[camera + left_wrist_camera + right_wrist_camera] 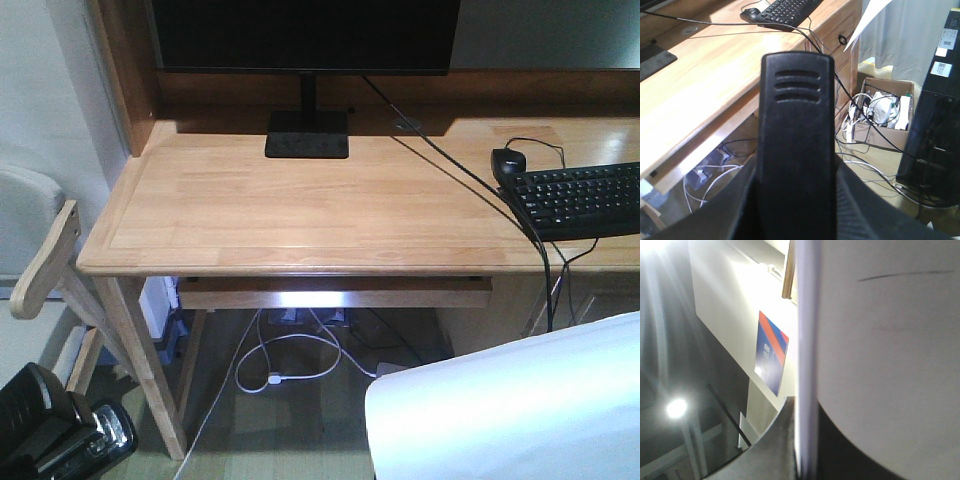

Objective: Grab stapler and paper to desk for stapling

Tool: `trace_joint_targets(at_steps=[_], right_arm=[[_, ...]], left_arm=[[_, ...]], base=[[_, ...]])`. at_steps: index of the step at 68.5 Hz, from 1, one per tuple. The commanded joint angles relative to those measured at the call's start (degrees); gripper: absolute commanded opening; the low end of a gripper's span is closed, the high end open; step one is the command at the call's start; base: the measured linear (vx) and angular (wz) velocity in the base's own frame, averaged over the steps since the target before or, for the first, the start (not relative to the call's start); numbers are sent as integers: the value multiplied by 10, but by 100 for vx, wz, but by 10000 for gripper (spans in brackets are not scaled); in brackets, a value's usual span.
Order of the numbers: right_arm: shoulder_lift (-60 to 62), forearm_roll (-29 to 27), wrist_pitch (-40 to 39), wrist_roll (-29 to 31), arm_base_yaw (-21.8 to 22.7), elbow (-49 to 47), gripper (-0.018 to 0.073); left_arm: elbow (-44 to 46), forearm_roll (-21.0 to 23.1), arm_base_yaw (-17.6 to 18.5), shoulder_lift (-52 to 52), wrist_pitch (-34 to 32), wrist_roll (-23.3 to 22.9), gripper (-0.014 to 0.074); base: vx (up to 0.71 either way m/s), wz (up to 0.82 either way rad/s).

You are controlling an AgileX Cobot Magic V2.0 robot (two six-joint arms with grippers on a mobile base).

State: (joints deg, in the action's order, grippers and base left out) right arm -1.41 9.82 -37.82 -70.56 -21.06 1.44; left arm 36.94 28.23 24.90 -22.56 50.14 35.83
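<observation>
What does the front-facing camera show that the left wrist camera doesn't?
Only the front-facing view shows the monitor screen and the wooden chair. Only the left wrist view shows the cardboard box of cables and the black computer tower. Both show the desk, keyboard, mouse, the stapler, and at least a corner of the paper.
</observation>
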Motion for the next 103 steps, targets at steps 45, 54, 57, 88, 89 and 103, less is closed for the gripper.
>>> trace_joint_targets(at_steps=[45,54,57,88,89,103], right_arm=[[-7,2,-34,7,-1,-16,-2],[-7,2,-34,7,-1,-16,-2],[-7,2,-34,7,-1,-16,-2],[-7,2,-34,7,-1,-16,-2],[-7,2,-34,7,-1,-16,-2],[-7,2,-34,7,-1,-16,-2]], left_arm=[[17,28,2,-4,-55,1,-6],[17,28,2,-4,-55,1,-6],[17,28,2,-4,-55,1,-6],[17,28,2,-4,-55,1,-6],[17,28,2,-4,-55,1,-6],[17,28,2,-4,-55,1,-6]], base=[[15,-1],[14,1],[13,3],[11,2],[10,1],[10,2]])
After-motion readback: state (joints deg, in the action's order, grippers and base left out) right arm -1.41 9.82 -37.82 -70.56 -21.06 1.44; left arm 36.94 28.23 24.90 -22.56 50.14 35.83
